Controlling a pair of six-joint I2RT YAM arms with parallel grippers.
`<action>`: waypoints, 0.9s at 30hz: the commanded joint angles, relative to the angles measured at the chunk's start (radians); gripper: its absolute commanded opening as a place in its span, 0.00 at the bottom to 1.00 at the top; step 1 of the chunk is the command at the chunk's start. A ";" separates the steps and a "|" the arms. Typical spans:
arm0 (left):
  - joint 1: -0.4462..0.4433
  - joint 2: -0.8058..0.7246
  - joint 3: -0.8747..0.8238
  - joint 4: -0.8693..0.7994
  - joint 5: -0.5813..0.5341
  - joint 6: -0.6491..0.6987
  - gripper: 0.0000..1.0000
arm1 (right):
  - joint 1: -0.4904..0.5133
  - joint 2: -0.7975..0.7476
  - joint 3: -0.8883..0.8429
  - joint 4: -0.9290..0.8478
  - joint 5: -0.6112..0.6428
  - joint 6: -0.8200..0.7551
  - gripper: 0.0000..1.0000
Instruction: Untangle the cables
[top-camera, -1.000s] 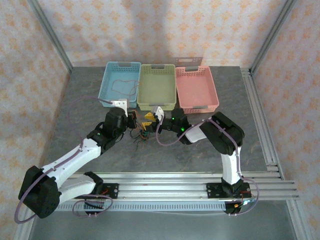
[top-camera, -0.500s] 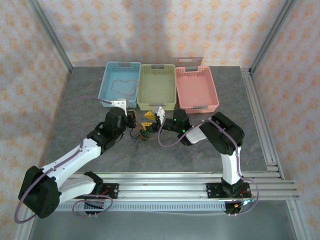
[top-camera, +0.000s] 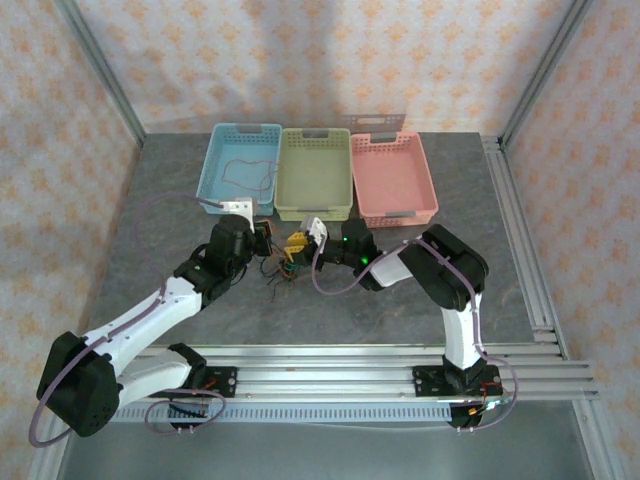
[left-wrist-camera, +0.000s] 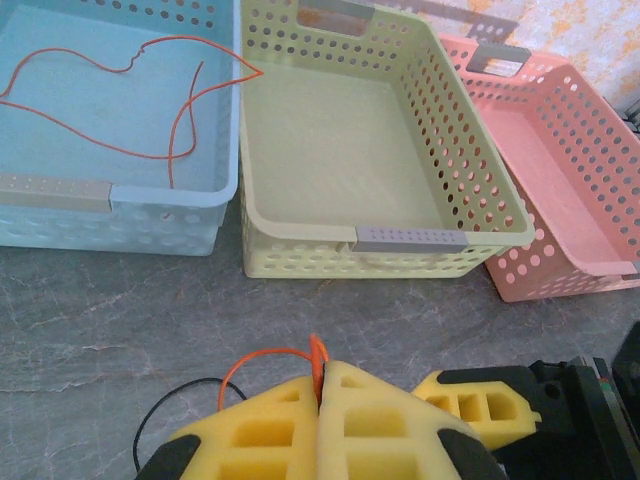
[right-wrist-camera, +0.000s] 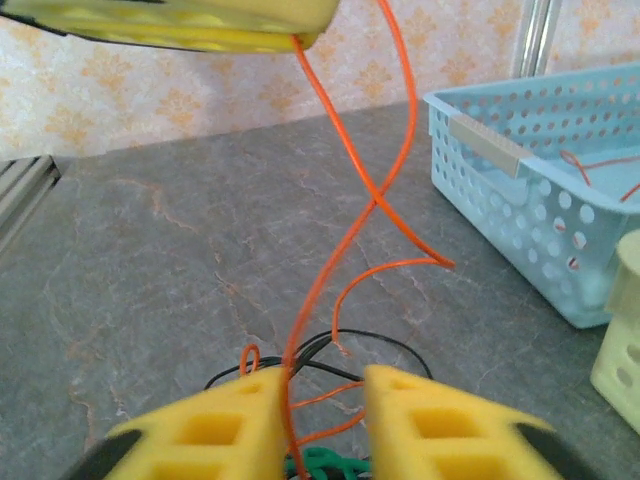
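— Two holds on one orange cable (right-wrist-camera: 375, 197): our left gripper (left-wrist-camera: 320, 372) pinches it, our right gripper (right-wrist-camera: 325, 390) straddles it, jaws slightly apart, over the tabletop tangle (right-wrist-camera: 325, 462).
— Pulling hard may cinch it or drag it toward the blue basket (right-wrist-camera: 520, 230).

Bright even light, soft shadows, mild blur

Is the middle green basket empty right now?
Empty: the green basket has a bare floor; an orange cable lies in the blue basket instead.
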 joint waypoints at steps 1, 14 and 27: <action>0.006 -0.020 0.007 0.009 -0.010 -0.004 0.02 | 0.006 0.009 0.014 0.077 0.021 0.009 0.05; 0.005 0.006 0.037 -0.040 -0.040 -0.020 0.73 | -0.091 -0.094 -0.132 0.325 0.463 0.205 0.00; -0.020 0.242 0.218 -0.172 0.142 0.034 0.69 | -0.143 -0.050 -0.106 0.325 0.461 0.350 0.00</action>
